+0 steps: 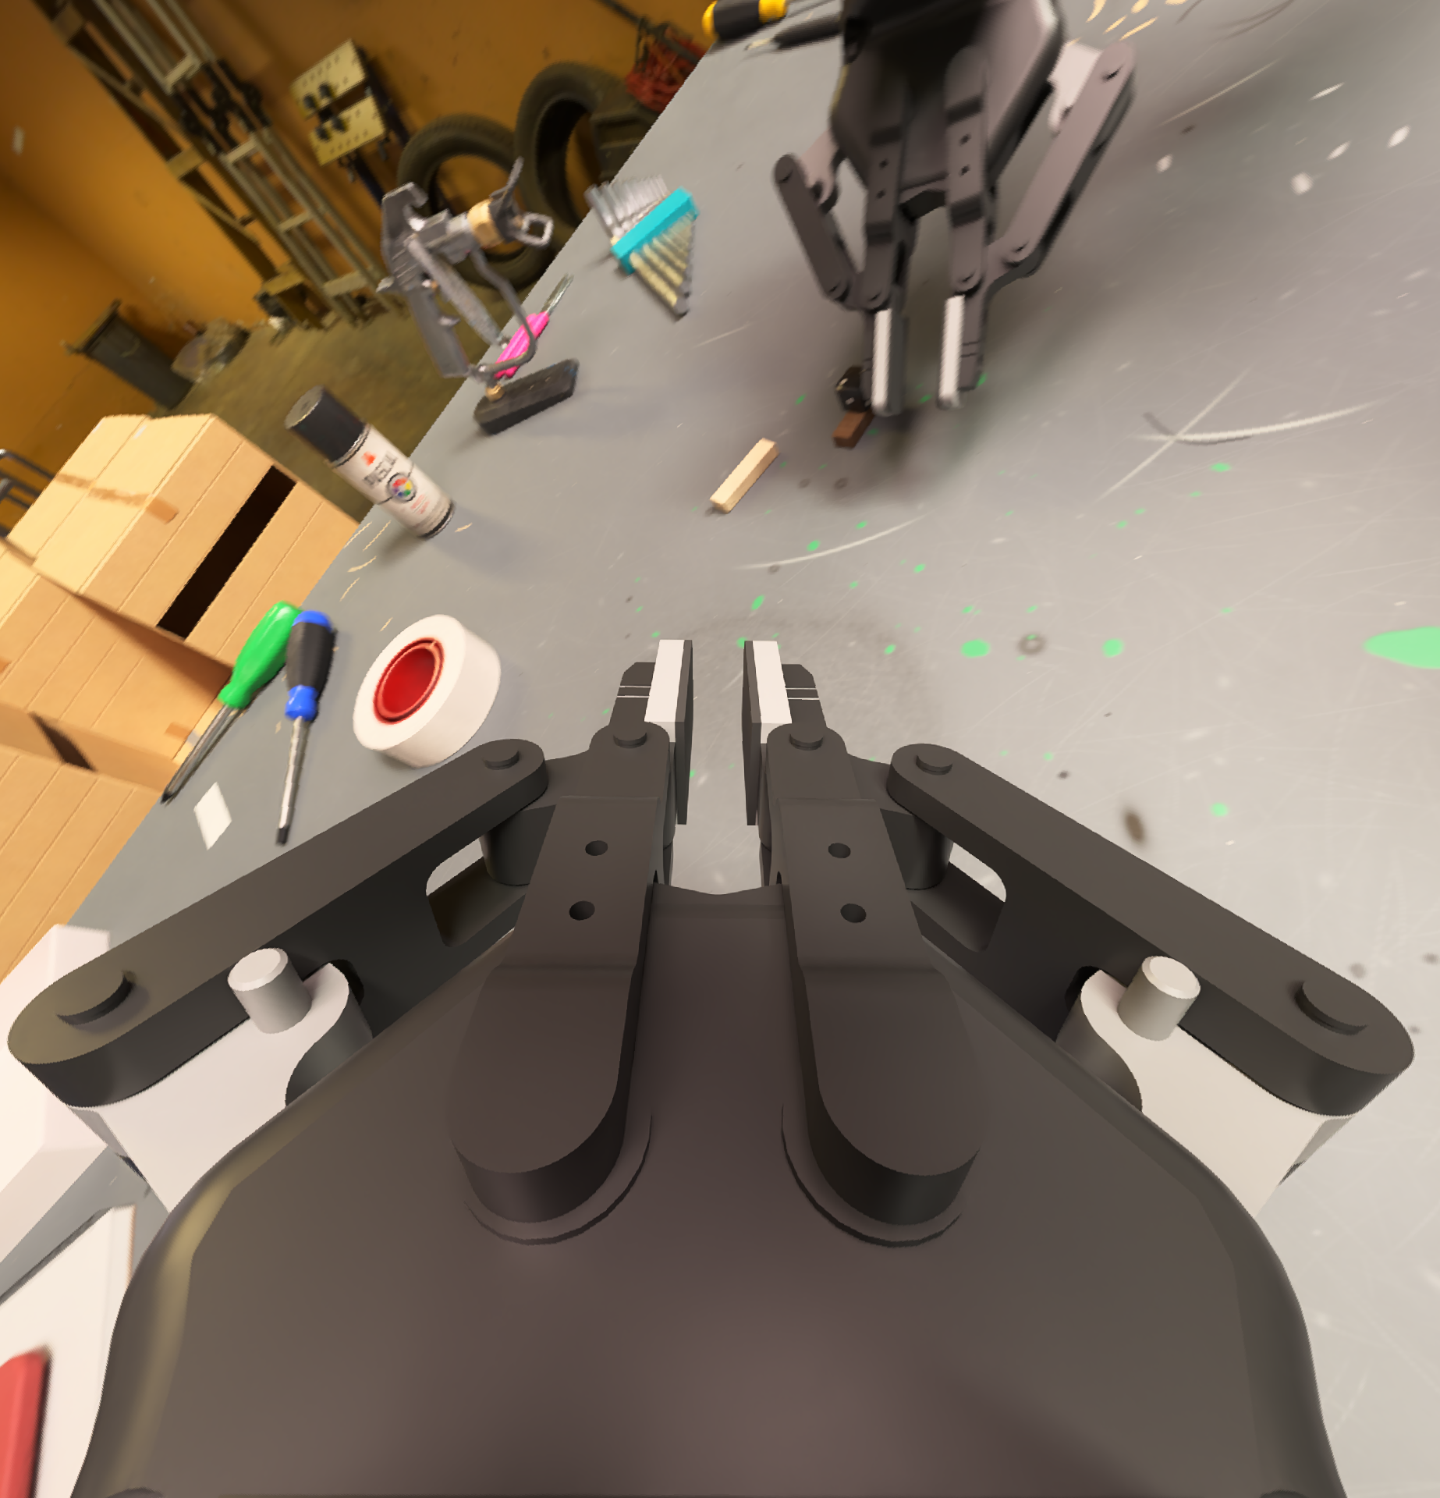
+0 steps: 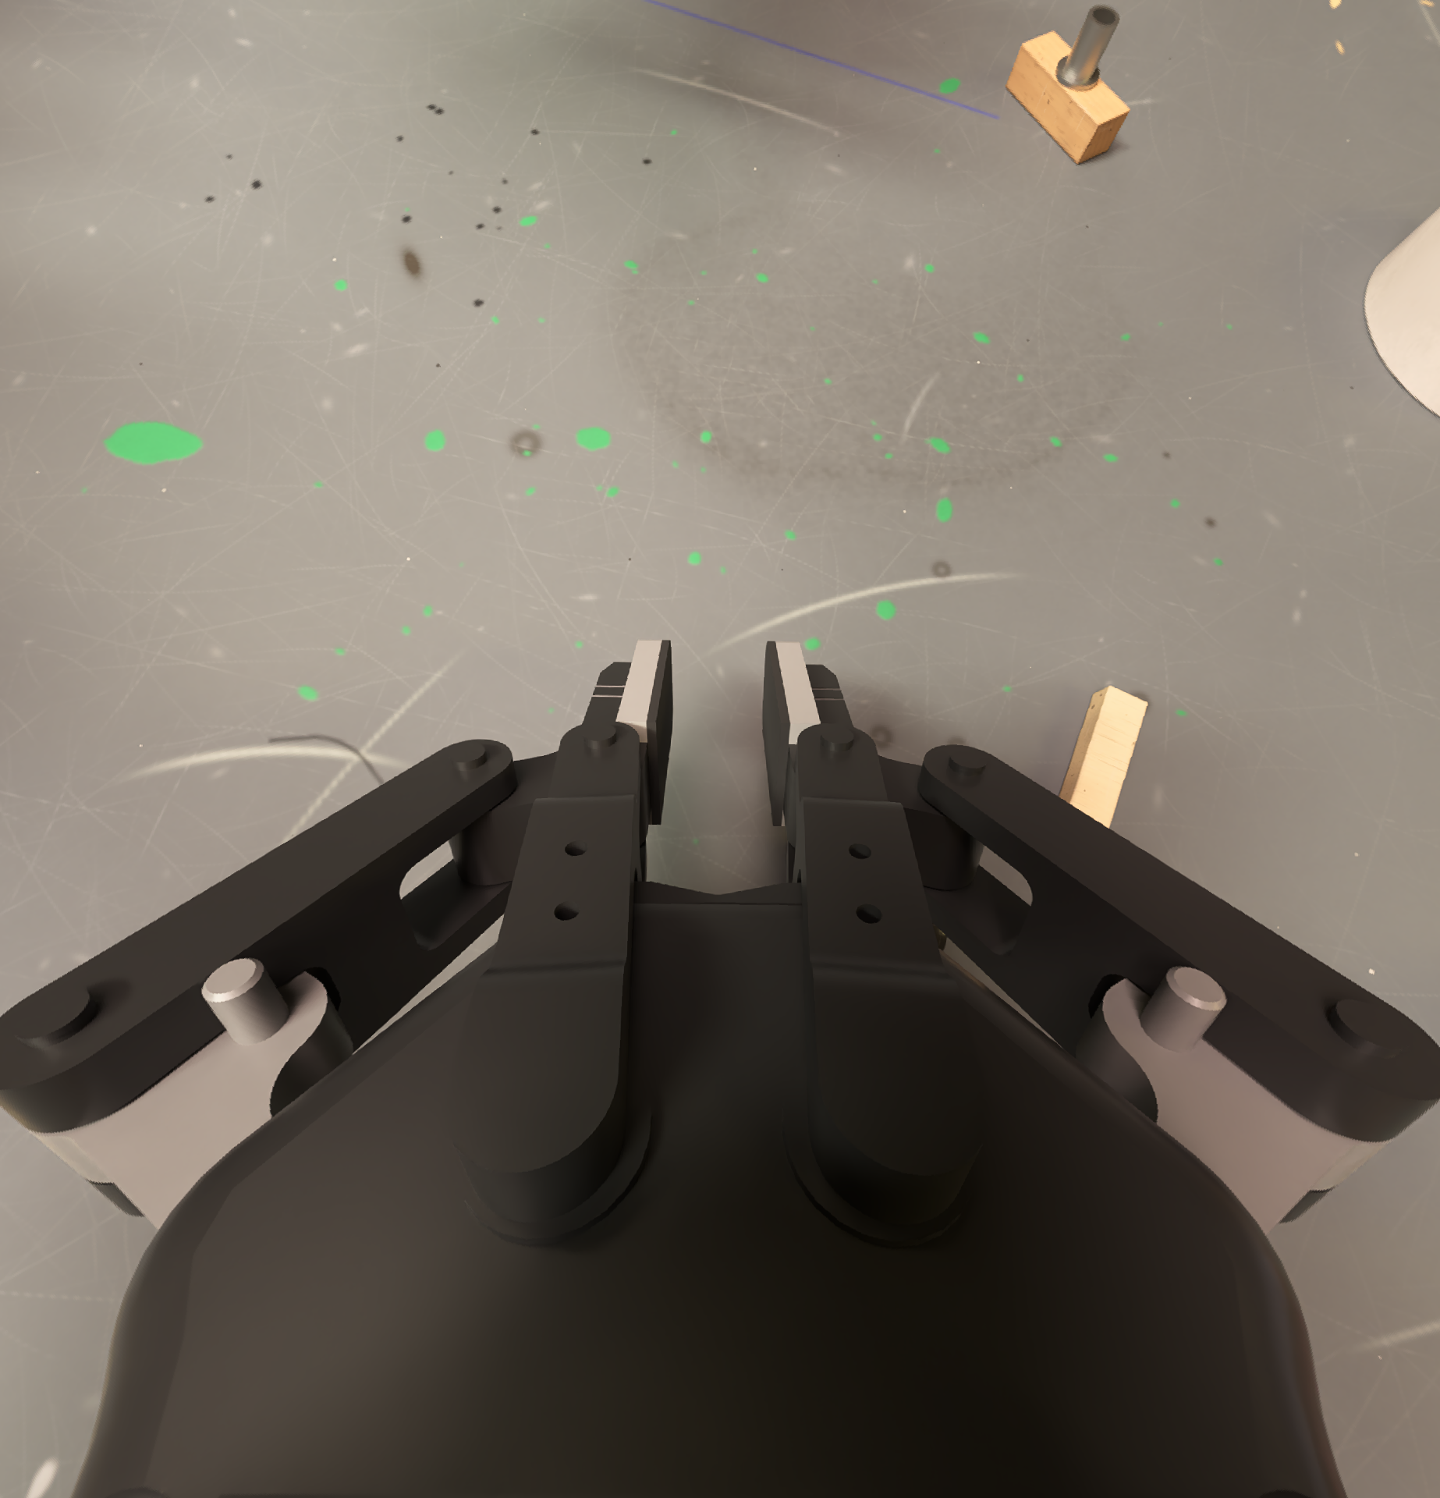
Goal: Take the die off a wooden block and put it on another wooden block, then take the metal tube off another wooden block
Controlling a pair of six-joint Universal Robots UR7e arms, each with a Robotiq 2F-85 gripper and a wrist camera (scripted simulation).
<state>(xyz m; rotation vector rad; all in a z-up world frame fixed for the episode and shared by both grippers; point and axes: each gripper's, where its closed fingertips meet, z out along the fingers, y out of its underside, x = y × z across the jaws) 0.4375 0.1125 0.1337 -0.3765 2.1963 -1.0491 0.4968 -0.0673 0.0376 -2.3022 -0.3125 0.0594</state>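
Note:
In the left wrist view, a small dark die (image 1: 850, 387) sits on a dark brown wooden block (image 1: 853, 428) far ahead. My right gripper (image 1: 918, 393) hangs point-down right beside the die, which is just outside its right finger. A pale wooden block (image 1: 743, 474) lies bare nearby; it also shows in the right wrist view (image 2: 1102, 754). A metal tube (image 2: 1089, 40) stands upright in a tan wooden block (image 2: 1065, 97) at the top right. My right gripper (image 2: 717, 656) and my left gripper (image 1: 717, 656) are both empty, jaws narrowly apart. The right wrist view does not show the die.
Along the table's left edge lie a tape roll (image 1: 425, 689), two screwdrivers (image 1: 295, 697), a spray can (image 1: 376, 470), a spray gun (image 1: 457, 267) and a hex key set (image 1: 652, 235). Cardboard boxes (image 1: 133, 567) stand beyond the edge. The white tape roll also shows at the right of the right wrist view.

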